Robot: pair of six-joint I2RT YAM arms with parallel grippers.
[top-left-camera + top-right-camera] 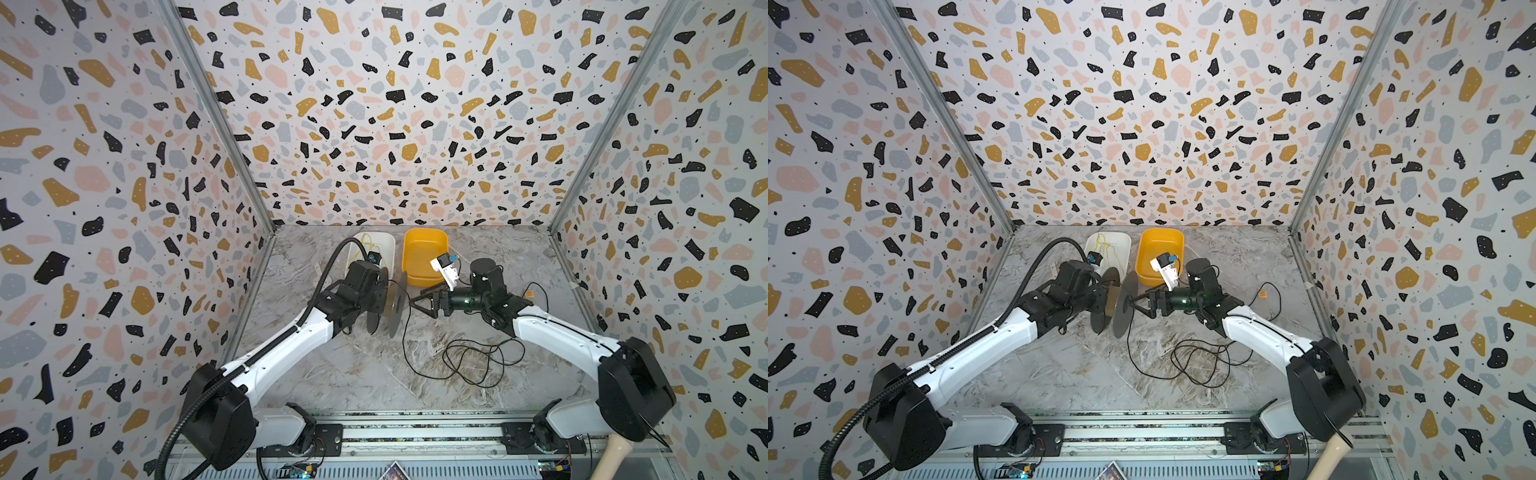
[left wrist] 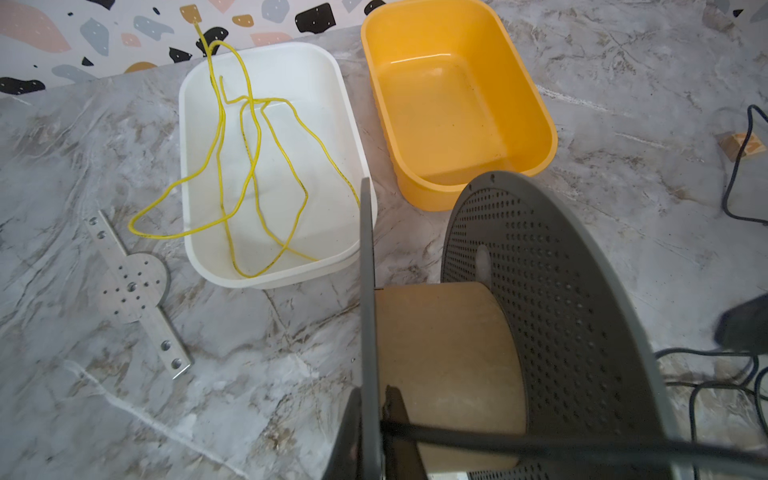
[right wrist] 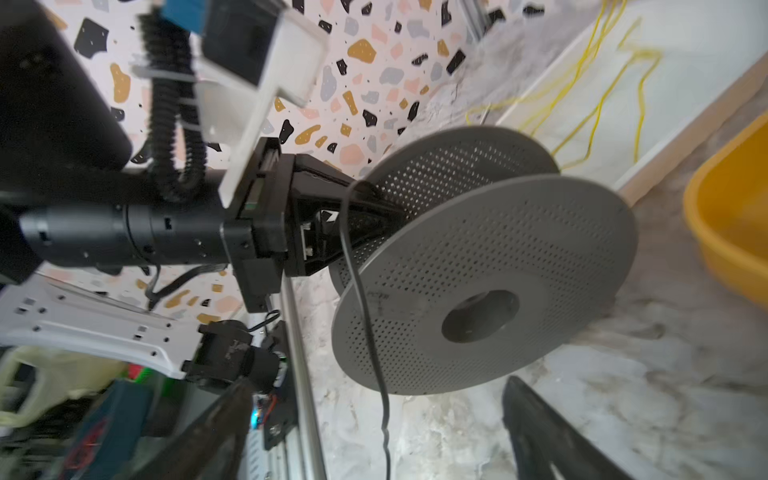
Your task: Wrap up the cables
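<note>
While the left jaws are pinched shut on the rim of one flange of the grey spool [image 1: 397,307], which stands on edge between the two arms, the right jaws are spread wide just beside the other flange, gripping nothing. From the spool, the black cable [image 3: 365,316] hangs across that flange's face and runs down to a loose tangle of loops on the desk [image 1: 332,374], near the right arm [image 1: 561,336].

Left hand [image 2: 374,434] mostly cut by frame edge; right hand [image 3: 378,386] fingers [image 3: 536,424] blurred, likewise cut off.
</note>
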